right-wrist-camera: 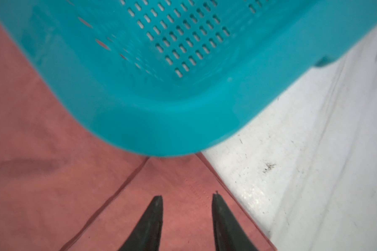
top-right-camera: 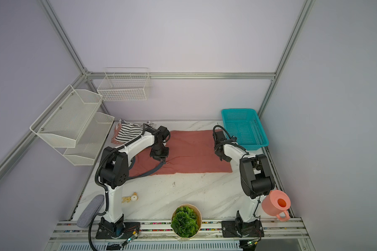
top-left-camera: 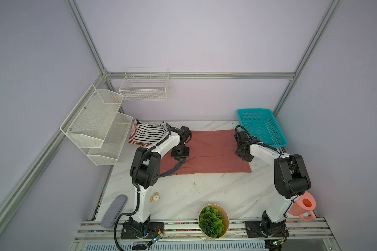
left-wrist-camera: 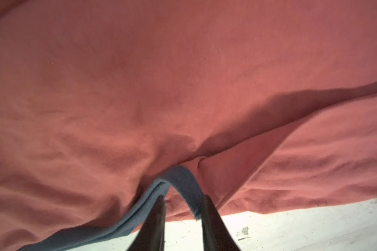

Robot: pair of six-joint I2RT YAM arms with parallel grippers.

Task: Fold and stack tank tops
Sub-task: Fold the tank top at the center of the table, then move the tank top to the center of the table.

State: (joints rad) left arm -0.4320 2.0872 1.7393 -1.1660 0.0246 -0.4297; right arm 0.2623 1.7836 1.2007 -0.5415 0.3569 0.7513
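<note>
Left gripper [left-wrist-camera: 183, 198], jaws parted, straddles the loose blue trim [left-wrist-camera: 183, 176] of the red top [left-wrist-camera: 183, 87] without pinching it. Right gripper [right-wrist-camera: 187, 195], jaws parted and empty, is over the top's corner beside the basket [right-wrist-camera: 161, 121]. The red top lies flat mid-table [top-left-camera: 194, 195], with the striped tops [top-left-camera: 148, 134] piled near its left end.

Dusty-red tank top [top-left-camera: 211, 152] flat, striped tops [top-left-camera: 149, 133] piled nr it.

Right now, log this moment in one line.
red top: folded over, flat | striped tops: piled beside shelf | left tool: open at blue strap | right tool: open above red top
</note>
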